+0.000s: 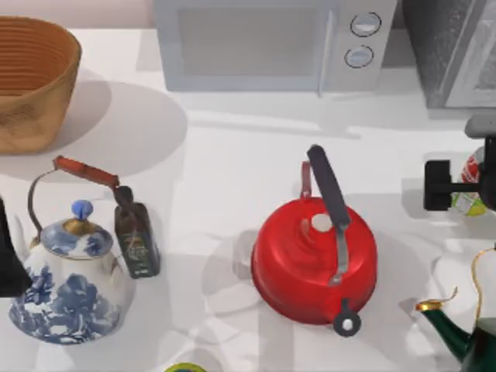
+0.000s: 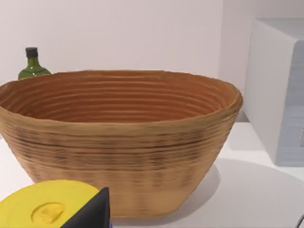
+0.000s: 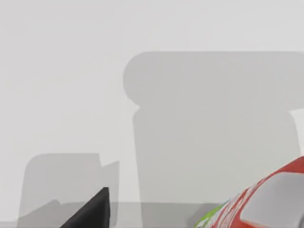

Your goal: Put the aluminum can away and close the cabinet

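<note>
Reaching for the can at the table's right edge

Starting nearest the camera's lower edge in the top view, a green kettle with a gold spout (image 1: pixel 465 337) sits at the bottom right corner, and a yellow-lidded item (image 1: pixel 184 367) peeks in at the bottom edge. Just above, the round red kettle with a dark grey handle (image 1: pixel 314 260) stands near the middle of the white table (image 1: pixel 232 163), while a blue-and-white floral porcelain teapot (image 1: pixel 70 283) stands at the left, with a small dark glass bottle (image 1: pixel 136 236) just beside it. My left arm (image 1: pixel 12 260) is parked at the far left edge next to the teapot; I cannot tell how its fingers stand.

Farther back on the right, my right gripper (image 1: pixel 457 186) is at the table's right edge, its black fingers set on either side of the small aluminum can with a red, white and yellow-green label (image 1: pixel 474 186). Whether the fingers are pressed on the can I cannot tell. In the right wrist view one dark fingertip (image 3: pixel 92 211) shows with the can's red and green side (image 3: pixel 266 199) close by.

At the back stand a woven brown basket (image 1: pixel 35 77) on the left, a white microwave (image 1: pixel 271 43) in the middle, and a grey cabinet (image 1: pixel 453 50) at the right corner. The left wrist view shows a green glass bottle (image 2: pixel 32 66) behind the basket
</note>
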You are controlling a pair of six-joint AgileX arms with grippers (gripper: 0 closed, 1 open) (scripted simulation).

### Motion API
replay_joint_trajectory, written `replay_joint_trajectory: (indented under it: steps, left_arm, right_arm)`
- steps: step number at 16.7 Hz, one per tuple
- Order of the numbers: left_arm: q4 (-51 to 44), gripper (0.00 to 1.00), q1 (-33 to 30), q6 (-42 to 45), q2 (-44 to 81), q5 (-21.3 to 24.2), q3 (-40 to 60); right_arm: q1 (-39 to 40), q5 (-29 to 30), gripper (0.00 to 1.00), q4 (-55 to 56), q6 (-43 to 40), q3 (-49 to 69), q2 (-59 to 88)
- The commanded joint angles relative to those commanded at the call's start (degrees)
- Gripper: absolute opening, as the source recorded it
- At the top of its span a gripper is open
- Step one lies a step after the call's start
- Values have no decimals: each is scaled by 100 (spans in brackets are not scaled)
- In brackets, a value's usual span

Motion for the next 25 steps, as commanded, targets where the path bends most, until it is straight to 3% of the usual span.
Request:
replay_joint_trajectory:
  steps: [4,17,25]
  left_arm:
    - [0,100,0,0,0,0,0]
    - [0,100,0,0,0,0,0]
    - [0,100,0,0,0,0,0]
  right_arm:
    - [0,0,100,8,0,1,8]
    - [0,0,2,8,0,1,8]
    - [0,0,0,8,0,1,8]
